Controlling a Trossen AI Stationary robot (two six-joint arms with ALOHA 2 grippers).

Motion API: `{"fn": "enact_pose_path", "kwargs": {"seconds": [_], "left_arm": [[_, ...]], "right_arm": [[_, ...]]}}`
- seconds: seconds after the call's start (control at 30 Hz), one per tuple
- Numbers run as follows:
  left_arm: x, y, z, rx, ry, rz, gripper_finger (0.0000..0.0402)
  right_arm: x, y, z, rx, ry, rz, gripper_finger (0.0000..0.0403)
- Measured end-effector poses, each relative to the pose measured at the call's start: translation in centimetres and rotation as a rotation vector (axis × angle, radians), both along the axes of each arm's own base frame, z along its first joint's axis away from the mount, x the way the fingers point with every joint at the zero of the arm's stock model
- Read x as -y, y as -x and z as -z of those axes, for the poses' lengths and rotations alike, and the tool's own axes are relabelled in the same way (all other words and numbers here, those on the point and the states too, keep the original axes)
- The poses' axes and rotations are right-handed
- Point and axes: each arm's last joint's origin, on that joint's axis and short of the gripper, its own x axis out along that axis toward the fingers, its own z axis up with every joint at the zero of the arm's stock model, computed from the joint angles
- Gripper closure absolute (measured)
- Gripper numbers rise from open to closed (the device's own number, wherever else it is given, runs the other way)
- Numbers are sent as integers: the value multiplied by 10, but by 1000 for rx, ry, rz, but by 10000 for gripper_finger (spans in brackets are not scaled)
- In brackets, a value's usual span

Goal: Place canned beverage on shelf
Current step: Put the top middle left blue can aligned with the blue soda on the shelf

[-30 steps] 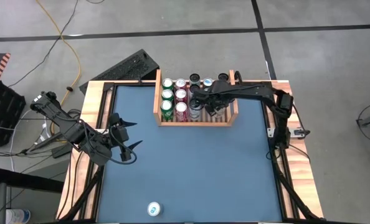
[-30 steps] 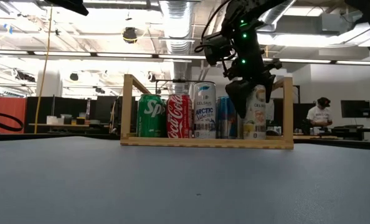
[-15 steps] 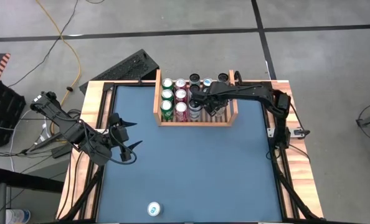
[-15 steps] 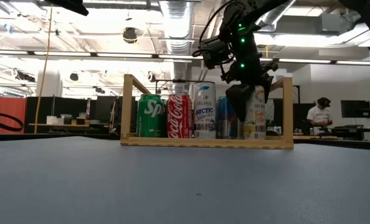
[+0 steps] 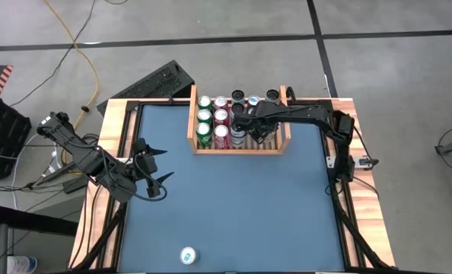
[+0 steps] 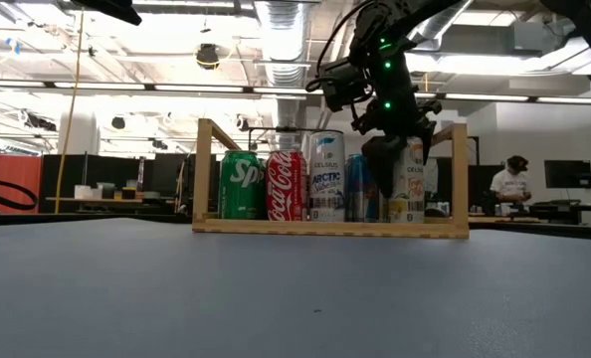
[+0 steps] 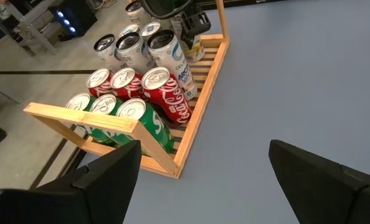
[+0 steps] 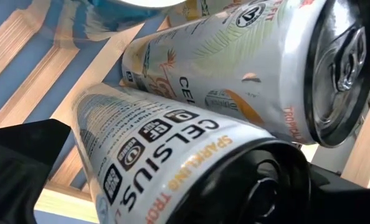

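The light-wood shelf (image 5: 240, 149) stands at the table's far middle, also in the low view (image 6: 325, 227) and the left wrist view (image 7: 191, 127). It holds rows of green, red and silver cans. My right gripper (image 6: 387, 167) reaches down into the shelf's right part, part open around a white Celsius can (image 8: 172, 155) that stands next to a second Celsius can (image 8: 235, 68). In the high view the arm (image 5: 265, 116) hides this can. My left gripper (image 5: 153, 167) is open and empty at the table's left side. My right gripper has the Celsius can loosely between its two parted fingers, near the can's dark top. The fingers come from above, slanting down. The can (image 6: 408, 184) stands upright, its base level with the neighbouring cans. Whether it rests on the slats is hidden by the shelf's front wall.
One more can (image 5: 188, 256) stands alone near the table's near edge. The wooden table border (image 5: 104, 167) runs around the blue mat. A large black box lies beyond the far left corner. A person (image 6: 506, 184) stands in the room behind.
My right gripper has gone down a little and slightly toward the table's left and opened around the Celsius can, inside the shelf. The can has stayed upright.
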Motion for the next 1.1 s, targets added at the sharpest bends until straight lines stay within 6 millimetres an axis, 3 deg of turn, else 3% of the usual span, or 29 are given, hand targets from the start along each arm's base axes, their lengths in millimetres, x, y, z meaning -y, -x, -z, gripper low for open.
{"fn": "enact_pose_path", "kwargs": {"seconds": [0.63, 1.1], "left_arm": [[0, 0, 1, -12, 10, 14, 60], [1, 0, 1, -23, 20, 26, 60]], "right_arm": [[2, -4, -35, 32, 26, 39, 137], [0, -2, -39, -5, 69, 25, 137]]}}
